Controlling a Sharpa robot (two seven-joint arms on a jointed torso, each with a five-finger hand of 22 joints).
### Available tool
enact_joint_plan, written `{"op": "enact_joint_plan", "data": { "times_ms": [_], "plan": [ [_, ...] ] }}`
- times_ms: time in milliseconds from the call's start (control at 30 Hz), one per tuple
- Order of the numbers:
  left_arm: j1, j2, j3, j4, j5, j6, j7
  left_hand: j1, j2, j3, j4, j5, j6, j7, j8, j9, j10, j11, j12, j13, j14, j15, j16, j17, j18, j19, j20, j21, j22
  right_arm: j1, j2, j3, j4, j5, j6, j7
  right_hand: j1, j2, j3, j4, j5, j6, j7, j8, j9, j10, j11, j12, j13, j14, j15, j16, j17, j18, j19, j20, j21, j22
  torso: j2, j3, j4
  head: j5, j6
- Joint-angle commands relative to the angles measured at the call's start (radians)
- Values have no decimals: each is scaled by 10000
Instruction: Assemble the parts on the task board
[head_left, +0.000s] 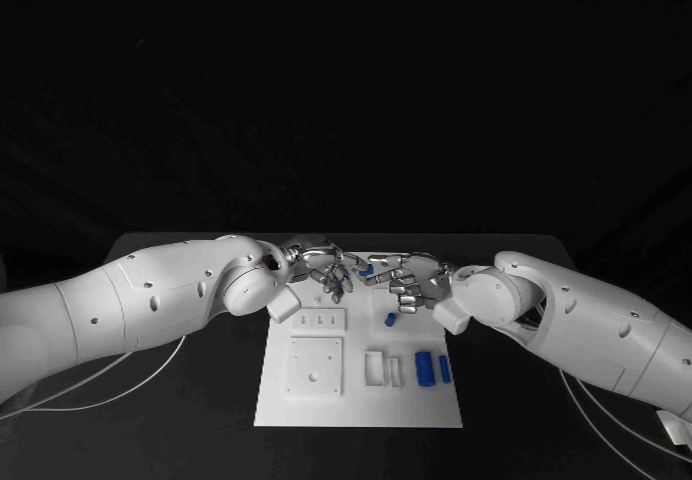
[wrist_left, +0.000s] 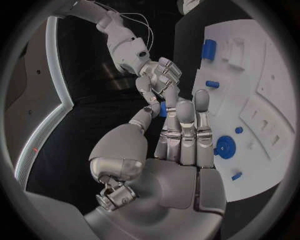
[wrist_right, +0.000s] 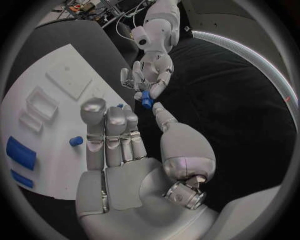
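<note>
The fingers of the left hand hold one small blue plastic part, and those of the right hand open around it, letting go, above the far end of the white rectangular task board on the black bench.

We see a black desk before a dark backdrop; its far edge catches faint light.
</note>
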Motion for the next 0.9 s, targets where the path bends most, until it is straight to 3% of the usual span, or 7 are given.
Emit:
{"op": "enact_joint_plan", "data": {
  "times_ms": [33, 400, 600, 667, 767, 800, 900],
  "plan": [
    [7, 0, 10, 26, -516, -494, 95, 67, -26, 208, -139, 82, 991, -918, 50, -7, 472, -109, 64, 7, 40, -53, 47, 4, -117, -4, -72, 38, 198, -19, -79, 4, 3, 102, -167, 352, 554, 703, -1915, 110, -23, -102, 0, 115, -195, -155, 44, 35, -180, -117, 50, -62, -25, 257, 20, 181, -234, 817, 0, 8, -18, 29, 24],
    [132, -258, 17, 215, -1947, -611, -1477, 122, -129, 314, -135, 214, 1085, -939, 44, -159, 478, -158, 324, -12, 87, -86, 215, 57, -194, -195, -122, 271, 210, -21, -725, 6, -169, -988, -585, 1812, 581, 829, -1623, -123, 13, 144, -59, 13, -55, -258, 3, -15, -449, -188, 10, -408, -332, 288, 6, 145, -876, 718, -48, 40, -6, 136, 17],
    [259, -382, 15, 402, -3181, -298, -3135, 214, -272, 489, -140, 190, 1147, -947, 42, -273, 477, -181, 525, 14, 191, -119, 285, 57, -161, -153, -152, 476, 212, 168, -1050, 69, -419, -2166, -1159, 3611, 932, 905, -1247, -279, 622, 303, -94, -8, -11, -740, -34, -971, -1459, -486, 13, -1730, -1525, 400, -234, 169, -3081, 38, -157, 94, -30, 223, -93],
    [280, -371, 13, 415, -3469, -237, -3584, 485, -541, 1318, -88, -1134, 1115, -980, 25, -335, 475, -217, 547, -13, 201, -131, 308, 68, -137, -203, -183, 557, 230, 284, -1094, 82, -520, -2446, -1332, 4070, 1259, 870, -1166, -347, 1027, 250, -94, -43, -41, -1104, -34, -1972, -2488, -747, 116, -2636, -2333, 388, -627, 247, -5124, -1012, -185, 110, -47, 246, -113],
    [298, -306, 1, 379, -3795, -203, -4085, -55, -843, 2382, -142, -1168, 1249, -958, 48, -282, 489, -220, 750, 15, 258, -145, 397, 92, -106, -237, -183, 867, 220, 469, -1069, 93, -703, -2888, -1499, 4631, 1531, 943, -1013, -331, 1265, 76, 23, 26, -149, -1163, 102, -3475, -4144, -1042, 251, -4330, -3507, 259, -815, 433, -6475, -2621, -248, 141, -78, 280, -184],
    [302, -270, -6, 359, -3907, -213, -4241, -66, -853, 2384, -144, -1164, 1255, -964, 46, -262, 483, -228, 805, 28, 290, -155, 411, 90, -100, -217, -190, 918, 218, 536, -1040, 96, -783, -3060, -1552, 4830, 1697, 887, -832, -412, 1334, -35, 37, 48, -243, 86, 198, -5925, -6868, -877, 452, -5864, -4605, 256, -1479, 676, -6536, -4205, -263, 148, -87, 282, -208],
    [308, -156, -65, 304, -4237, -291, -4585, -85, -869, 2409, -153, -1149, 1275, -974, 54, -232, 495, -234, 860, 32, 311, -162, 414, 83, -98, -231, -197, 985, 212, 708, -912, 100, -1043, -3495, -1715, 5402, 1729, 871, -549, -381, 1444, 37, 191, -9, -228, -324, 570, -7808, -8956, -1637, 902, -7533, -5768, 139, -2668, 1091, -6634, -6187, -296, 168, -85, 322, -277]
  ]
}}
